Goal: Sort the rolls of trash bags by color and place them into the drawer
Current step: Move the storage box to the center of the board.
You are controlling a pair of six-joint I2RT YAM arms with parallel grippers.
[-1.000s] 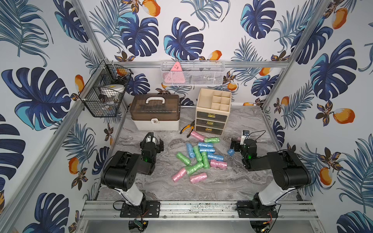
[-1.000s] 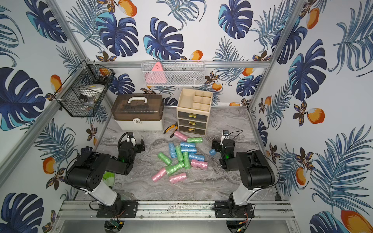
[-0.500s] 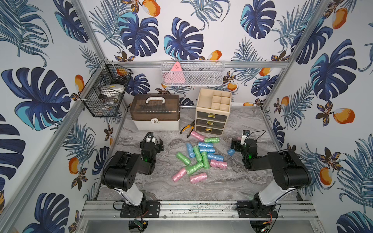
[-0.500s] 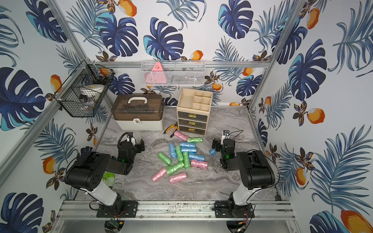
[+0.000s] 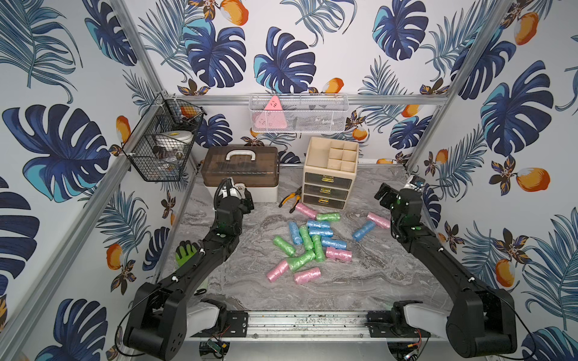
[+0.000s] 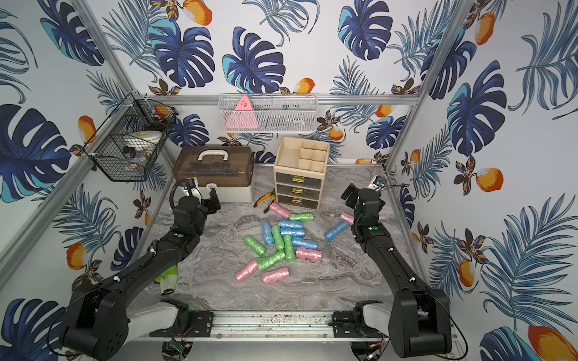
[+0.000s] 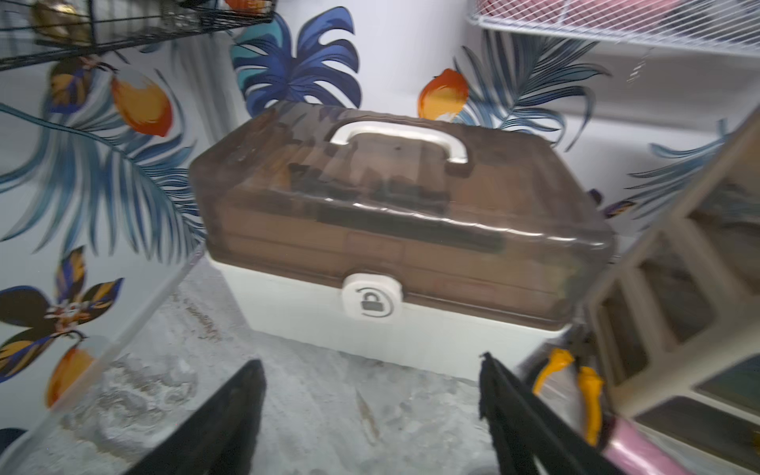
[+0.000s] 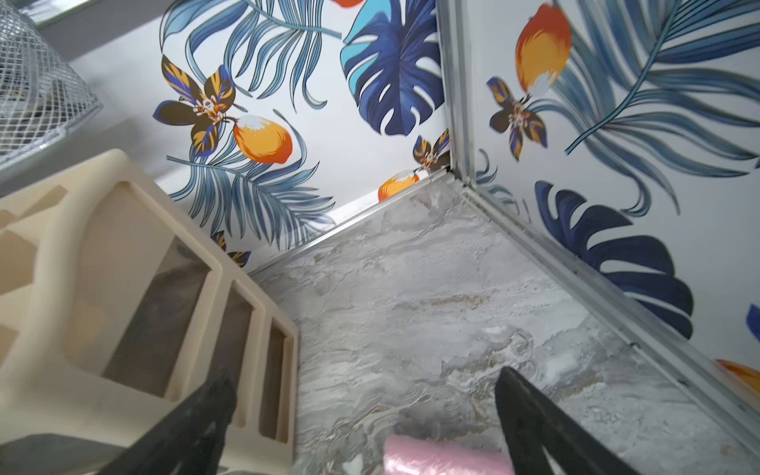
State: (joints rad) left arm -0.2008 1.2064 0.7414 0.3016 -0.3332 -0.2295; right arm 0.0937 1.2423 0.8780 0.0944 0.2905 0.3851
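Observation:
Several rolls of trash bags in pink, green and blue lie heaped mid-table in both top views. A pink roll and a blue roll lie apart, to the right. The beige cabinet's three drawers are all shut. My left gripper hovers open and empty in front of the brown box; in its wrist view only bare table lies between the fingers. My right gripper is open right of the cabinet, above the pink roll.
A brown-lidded box with a white handle stands left of the cabinet. Yellow-handled pliers lie at the cabinet's foot. A green-and-black glove lies under my left arm. A black wire basket and a white mesh shelf hang on the walls.
Both arms have unfolded and carried their grippers up and toward the back, the left one toward the brown box, the right one toward the back right corner. The rolls have not moved.

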